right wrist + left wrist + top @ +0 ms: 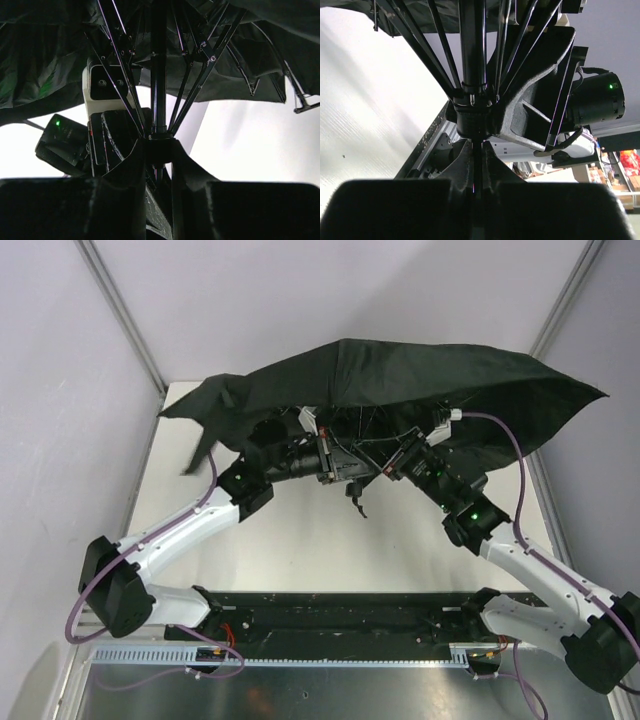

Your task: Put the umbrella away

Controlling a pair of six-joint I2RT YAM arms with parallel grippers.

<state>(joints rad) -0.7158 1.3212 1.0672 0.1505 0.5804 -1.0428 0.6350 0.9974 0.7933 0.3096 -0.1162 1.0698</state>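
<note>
A white desk (300, 560) between pale walls lies under the umbrella (420, 390), which hangs half open, its cloth spread over both hands. The left hand (477, 155) is pressed together on the shaft (472, 50), just short of the sliding collar (472, 120) past its fingertips. The right hand (159, 157) pinches the same shaft at that collar. Likely one hand steadies the shaft so the other can drag the collar and fold the ribs (195, 85).

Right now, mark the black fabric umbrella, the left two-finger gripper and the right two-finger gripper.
The black fabric umbrella (420, 390): top external view, on the spread canopy.
The left gripper (477, 151): left wrist view, midway between its fingertips.
The right gripper (159, 151): right wrist view, midway between its fingertips.
</note>
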